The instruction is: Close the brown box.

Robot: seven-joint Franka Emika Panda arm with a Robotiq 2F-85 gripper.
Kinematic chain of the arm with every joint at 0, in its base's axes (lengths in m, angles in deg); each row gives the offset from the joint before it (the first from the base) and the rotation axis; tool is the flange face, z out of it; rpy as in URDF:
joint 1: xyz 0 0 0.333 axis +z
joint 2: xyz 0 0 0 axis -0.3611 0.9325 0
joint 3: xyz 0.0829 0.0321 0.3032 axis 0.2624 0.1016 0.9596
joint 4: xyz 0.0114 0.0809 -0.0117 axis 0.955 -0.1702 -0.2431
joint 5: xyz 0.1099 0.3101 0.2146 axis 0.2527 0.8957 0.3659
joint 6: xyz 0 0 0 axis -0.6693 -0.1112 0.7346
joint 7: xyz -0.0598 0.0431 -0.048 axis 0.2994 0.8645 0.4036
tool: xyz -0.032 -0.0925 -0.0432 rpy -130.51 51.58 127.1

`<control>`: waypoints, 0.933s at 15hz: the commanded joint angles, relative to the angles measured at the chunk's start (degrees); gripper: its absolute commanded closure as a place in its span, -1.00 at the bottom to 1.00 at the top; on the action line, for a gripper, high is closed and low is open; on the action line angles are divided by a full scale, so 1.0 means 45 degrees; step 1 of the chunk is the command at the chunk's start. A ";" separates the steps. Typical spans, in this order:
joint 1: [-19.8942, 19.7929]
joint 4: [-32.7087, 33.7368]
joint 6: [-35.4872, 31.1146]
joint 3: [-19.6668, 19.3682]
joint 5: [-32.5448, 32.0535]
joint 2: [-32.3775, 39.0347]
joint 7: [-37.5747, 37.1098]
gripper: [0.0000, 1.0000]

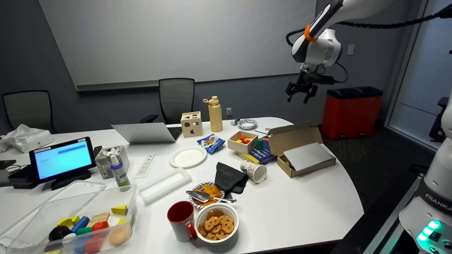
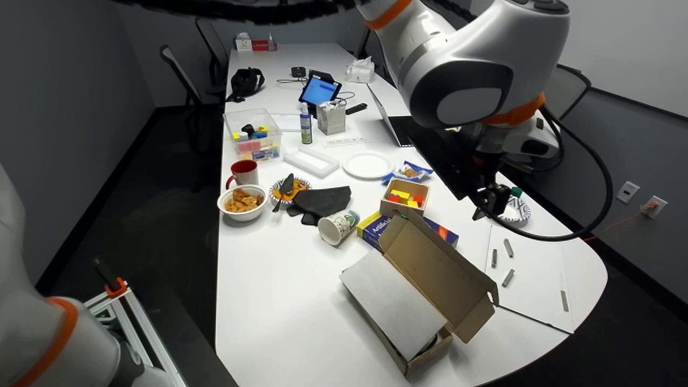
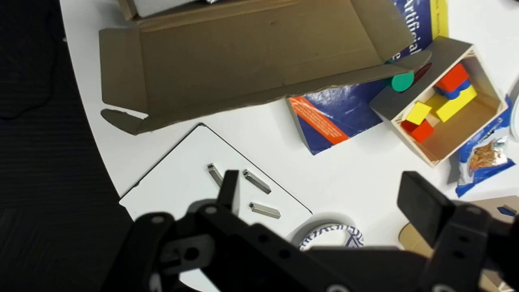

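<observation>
The brown box (image 1: 296, 141) is a shallow cardboard box at the table's rounded end. Its hinged lid stands open and leans back, with side flaps spread, in both exterior views (image 2: 432, 269). A flat pale grey slab (image 2: 395, 301) lies in the box, tilted and partly over the rim. In the wrist view the inside of the lid (image 3: 251, 56) fills the upper part, and the tray is mostly cut off. My gripper (image 3: 320, 182) is open and empty. It hovers above the table on the lid's back side, apart from the box, and it shows in an exterior view (image 1: 298, 97).
A blue book (image 3: 340, 111) and a wooden block box (image 3: 385, 97) stand close beside the lid. A whiteboard sheet (image 3: 174, 182) with small metal bars lies behind it. A patterned bowl (image 1: 247, 123), tan bottle (image 1: 215, 116) and paper cup (image 1: 254, 171) are nearby.
</observation>
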 commanded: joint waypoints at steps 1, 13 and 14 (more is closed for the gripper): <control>-0.0658 0.1613 -0.0314 0.0590 -0.0843 0.1984 -0.0375 -1.00; -0.1703 0.2420 -0.0866 0.1251 -0.2056 0.4497 -0.0686 -1.00; -0.1731 0.2481 -0.0907 0.1269 -0.2134 0.4636 -0.0709 -1.00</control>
